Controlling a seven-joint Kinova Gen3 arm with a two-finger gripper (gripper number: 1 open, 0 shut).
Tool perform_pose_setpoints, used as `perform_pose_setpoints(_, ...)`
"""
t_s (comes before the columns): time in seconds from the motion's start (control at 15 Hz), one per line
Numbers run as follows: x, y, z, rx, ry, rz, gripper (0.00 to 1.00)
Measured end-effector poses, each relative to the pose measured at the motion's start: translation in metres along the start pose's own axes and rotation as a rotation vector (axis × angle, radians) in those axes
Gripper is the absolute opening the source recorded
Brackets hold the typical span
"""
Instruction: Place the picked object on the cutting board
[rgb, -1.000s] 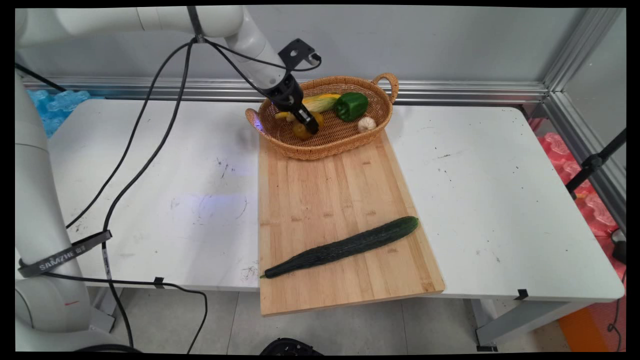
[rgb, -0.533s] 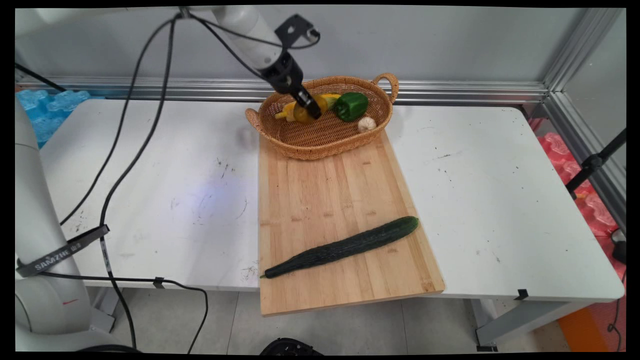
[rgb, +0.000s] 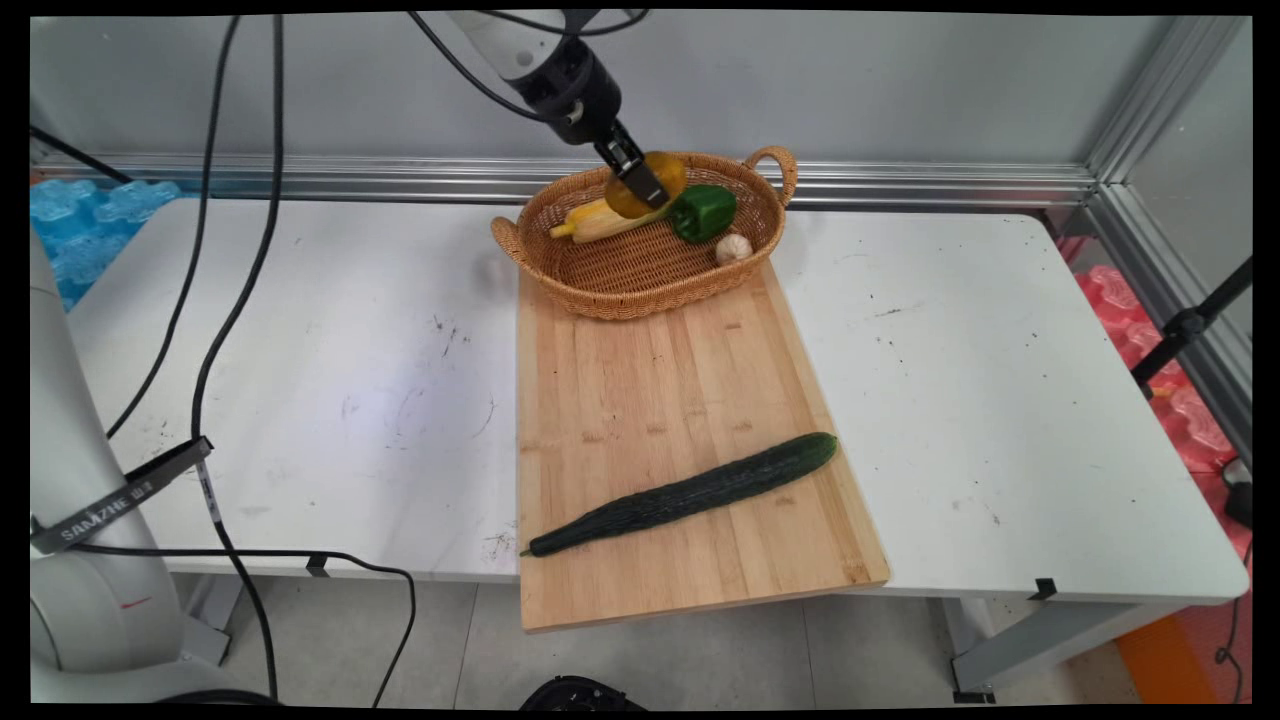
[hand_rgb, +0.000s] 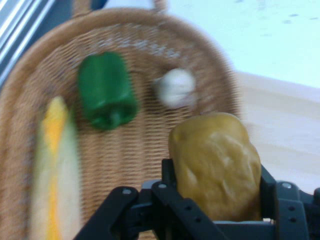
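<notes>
My gripper (rgb: 645, 186) (hand_rgb: 215, 200) is shut on a yellow-brown potato (rgb: 655, 180) (hand_rgb: 217, 162), held in the air above the wicker basket (rgb: 600, 285) (hand_rgb: 135, 150). In the basket lie a corn cob (rgb: 600, 217) (hand_rgb: 55, 165), a green bell pepper (rgb: 705, 210) (hand_rgb: 106, 91) and a white garlic bulb (rgb: 733, 248) (hand_rgb: 175, 87). The basket stands at the far end of a wooden cutting board (rgb: 660, 400). A long dark cucumber (rgb: 690, 492) lies slantwise on the board's near part.
The white table (rgb: 1000, 400) extends to both sides of the board. Black cables (rgb: 200, 300) hang down at the left. An aluminium rail (rgb: 900, 185) runs along the wall behind the basket.
The gripper has risen out of the basket with the potato and moved a little to the right. The corn cob it hid is now uncovered.
</notes>
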Motion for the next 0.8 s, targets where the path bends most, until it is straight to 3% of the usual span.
perform_pose_setpoints(0.33, 0.010, 0.031, -0.008, -0.073, 0.026, 0.094, 0.00)
perform_pose_setpoints(0.8, 0.020, 0.071, 0.017, -0.146, 0.042, 0.206, 0.00)
